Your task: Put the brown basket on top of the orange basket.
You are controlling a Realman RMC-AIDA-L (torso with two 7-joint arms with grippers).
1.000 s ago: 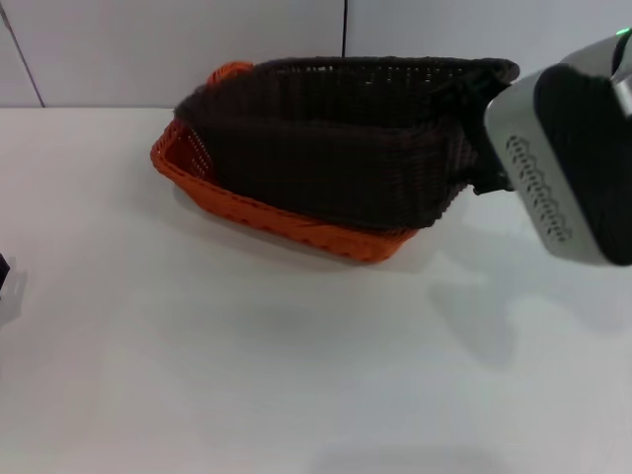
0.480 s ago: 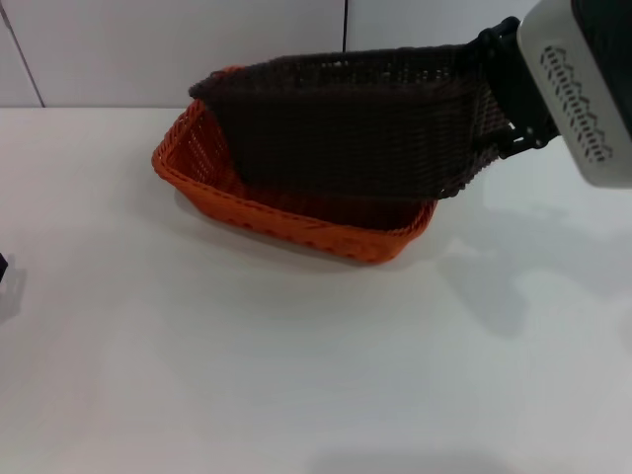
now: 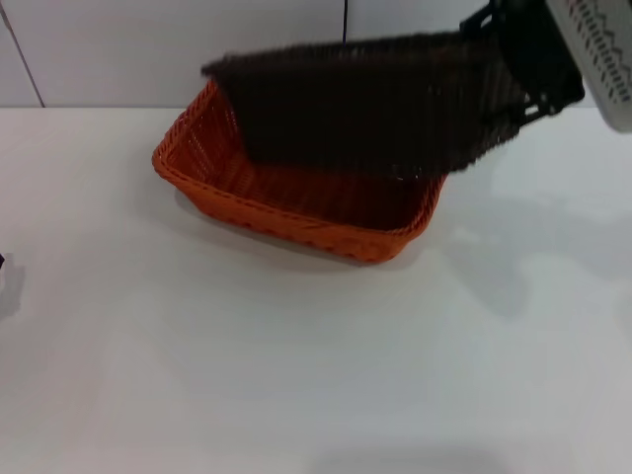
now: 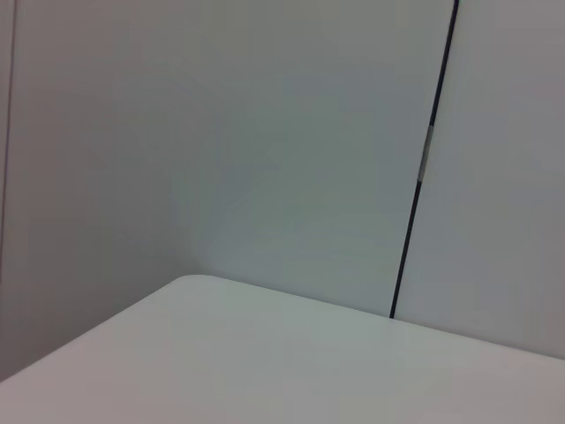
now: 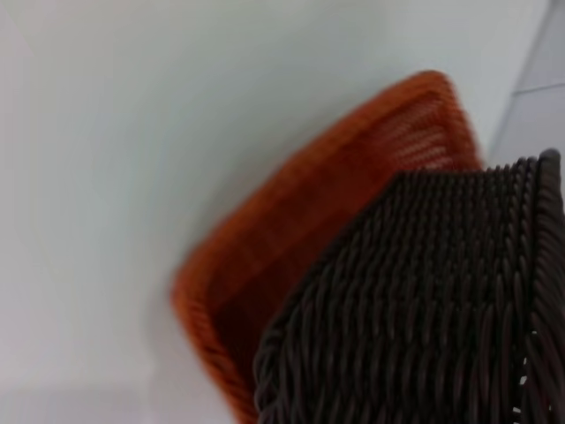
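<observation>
The orange basket (image 3: 286,202) rests on the white table in the head view, its long side running from the back left to the front right. The brown basket (image 3: 365,109) hangs tilted above it, right end highest, its lower left part still over the orange basket's inside. My right gripper (image 3: 520,74) holds the brown basket's right end, at the top right. In the right wrist view the brown basket's weave (image 5: 424,300) fills the near corner, with the orange basket (image 5: 291,238) below it. Only a dark sliver of my left arm (image 3: 2,263) shows at the left edge.
The white table (image 3: 296,375) spreads wide in front of the baskets and to their left. A grey wall with a dark vertical seam (image 3: 346,20) stands just behind them. The left wrist view shows a rounded table corner (image 4: 190,283) and that wall.
My right gripper has gone up and to the right, lifting the brown basket higher. More of the orange basket's inside now shows. The orange basket has stayed put.
</observation>
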